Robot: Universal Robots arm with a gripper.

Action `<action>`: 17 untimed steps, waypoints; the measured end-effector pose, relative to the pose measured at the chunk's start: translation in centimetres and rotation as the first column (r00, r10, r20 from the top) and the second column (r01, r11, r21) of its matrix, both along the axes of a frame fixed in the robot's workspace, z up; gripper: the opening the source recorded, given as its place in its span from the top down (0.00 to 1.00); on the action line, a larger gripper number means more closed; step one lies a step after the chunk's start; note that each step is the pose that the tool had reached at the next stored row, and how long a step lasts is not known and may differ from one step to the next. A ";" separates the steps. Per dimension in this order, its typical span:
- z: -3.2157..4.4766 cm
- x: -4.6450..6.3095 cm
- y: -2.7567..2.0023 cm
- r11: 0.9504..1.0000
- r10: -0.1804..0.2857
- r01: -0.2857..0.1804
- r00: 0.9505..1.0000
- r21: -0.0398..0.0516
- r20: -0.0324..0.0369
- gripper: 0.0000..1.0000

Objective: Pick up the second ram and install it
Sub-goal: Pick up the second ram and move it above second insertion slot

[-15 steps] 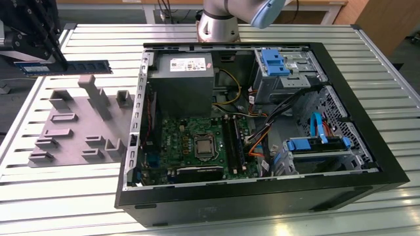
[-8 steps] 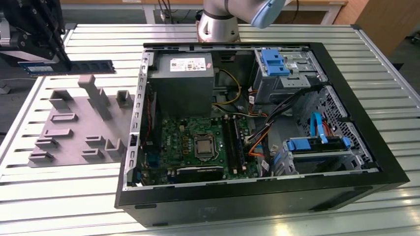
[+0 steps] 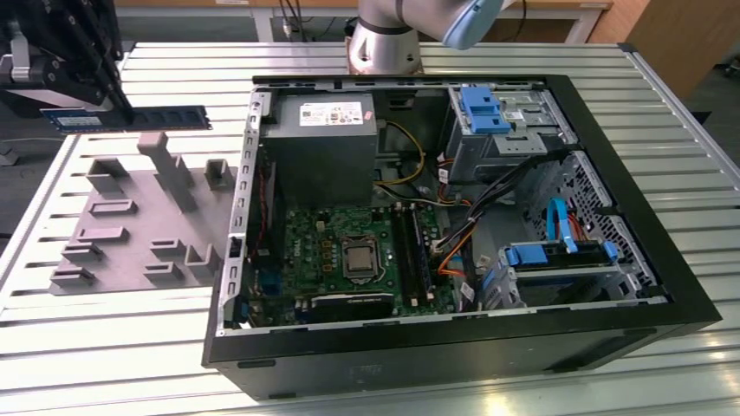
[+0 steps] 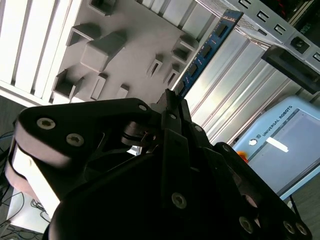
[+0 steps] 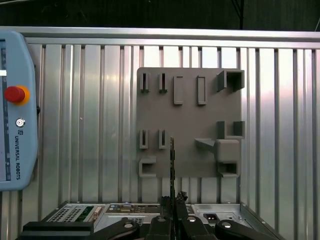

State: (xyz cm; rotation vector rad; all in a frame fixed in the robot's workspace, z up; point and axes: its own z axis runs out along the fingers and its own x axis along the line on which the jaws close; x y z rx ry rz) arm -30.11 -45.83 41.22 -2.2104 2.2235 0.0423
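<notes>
The second ram [image 3: 151, 118], a slim blue stick with black chips, hangs level in the air above the far end of the grey holder tray [image 3: 127, 225], at the exterior view's left. My gripper [image 3: 90, 108] is shut on it near its middle. In the second wrist view the stick [image 4: 206, 49] juts out past the gripper [image 4: 172, 100]. In the first wrist view the ram [image 5: 172, 160] appears edge-on over the tray [image 5: 190, 107], held by the gripper [image 5: 172, 200]. The green motherboard [image 3: 335, 251] with its long black slots [image 3: 414, 251] lies inside the open case.
The open black computer case [image 3: 463, 347] stands to the exterior view's right of the tray, with a grey power-supply box [image 3: 321, 130], cables and blue drive brackets [image 3: 555, 253]. The arm's base [image 3: 387, 43] is behind the case. A teach pendant [image 5: 15, 125] lies on the slatted table.
</notes>
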 end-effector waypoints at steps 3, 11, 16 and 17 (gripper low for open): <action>0.00 0.2 0.00 1.000 0.000 0.000 1.000 0.000 0.000 0.86; 0.00 0.9 0.00 1.000 0.000 0.000 1.000 0.000 0.000 0.86; 0.00 1.2 0.00 1.000 0.000 0.000 1.000 0.000 0.000 0.86; 0.00 1.3 0.00 1.000 0.000 0.000 1.000 0.000 0.000 0.86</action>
